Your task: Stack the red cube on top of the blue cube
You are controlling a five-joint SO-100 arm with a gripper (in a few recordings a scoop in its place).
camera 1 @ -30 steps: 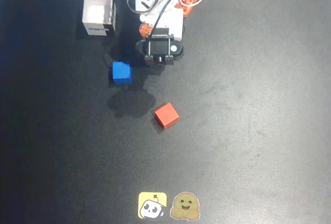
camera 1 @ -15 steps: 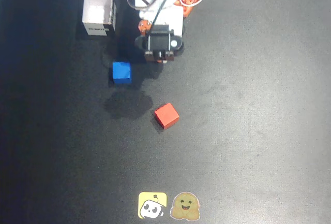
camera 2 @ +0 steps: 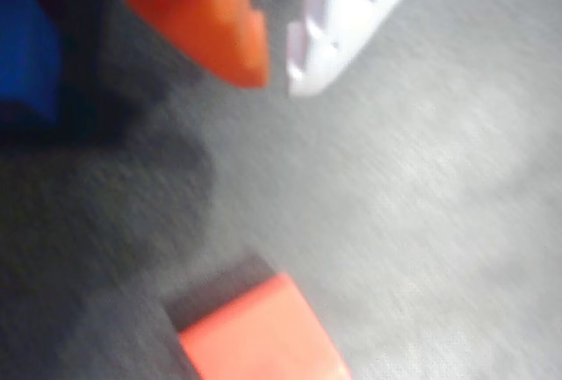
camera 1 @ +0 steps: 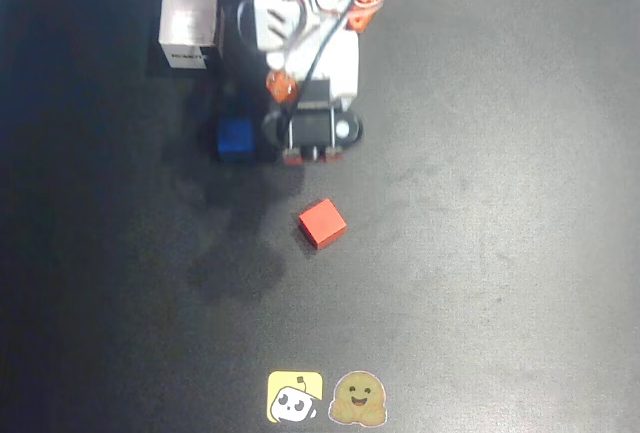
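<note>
The pincer [camera 2: 277, 68], tips slightly apart and empty, hangs above the black counter [camera 1: 480, 203] between the blue cube [camera 1: 236, 140] and the red cube [camera 1: 322, 223]. Print on the white box [camera 1: 189, 23] is unreadable.

White arm [camera 1: 300, 43], orange joints, black cable, black wrist block; pincer [camera 2: 277, 68]: one orange finger, one white.

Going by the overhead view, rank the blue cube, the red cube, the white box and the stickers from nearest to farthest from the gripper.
From the gripper:
1. blue cube, left
2. red cube, just below; close to the blue
3. white box, upper left
4. stickers, bottom edge
</note>
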